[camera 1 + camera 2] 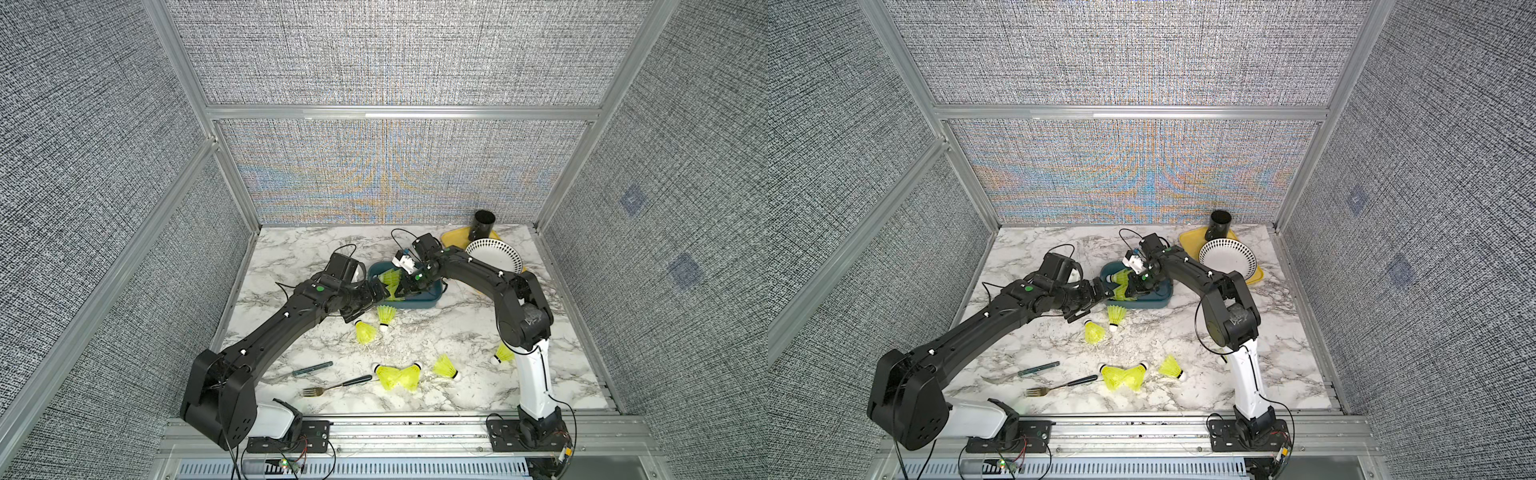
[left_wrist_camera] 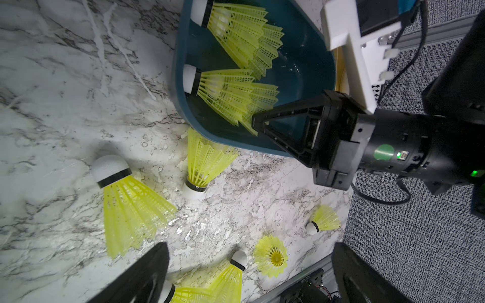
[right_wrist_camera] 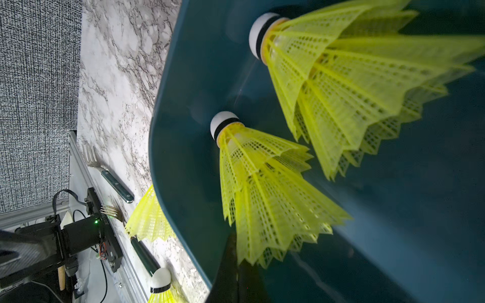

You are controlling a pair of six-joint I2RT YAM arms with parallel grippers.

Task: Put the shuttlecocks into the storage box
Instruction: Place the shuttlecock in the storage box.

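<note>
The teal storage box [image 1: 432, 298] [image 2: 181, 78] sits mid-table and holds shuttlecocks [image 2: 236, 31] [image 2: 231, 97] lying on their sides. My right gripper [image 1: 405, 286] [image 3: 237, 275] reaches down into the box. It is shut on the skirt edge of one shuttlecock [image 3: 262, 189]. My left gripper [image 1: 368, 305] [image 2: 250, 246] hovers wide open at the box's front left corner, holding nothing. Several shuttlecocks lie on the marble: two just in front of the box [image 1: 365, 332] [image 1: 385, 316], a touching pair [image 1: 399, 376], one beside them [image 1: 446, 368], and one by the right arm [image 1: 503, 354].
A yellow tray [image 1: 451, 239] at the back right carries a black cup [image 1: 484, 226] and a white dotted bowl [image 1: 494, 255]. Two forks lie near the front left. Fabric walls enclose three sides.
</note>
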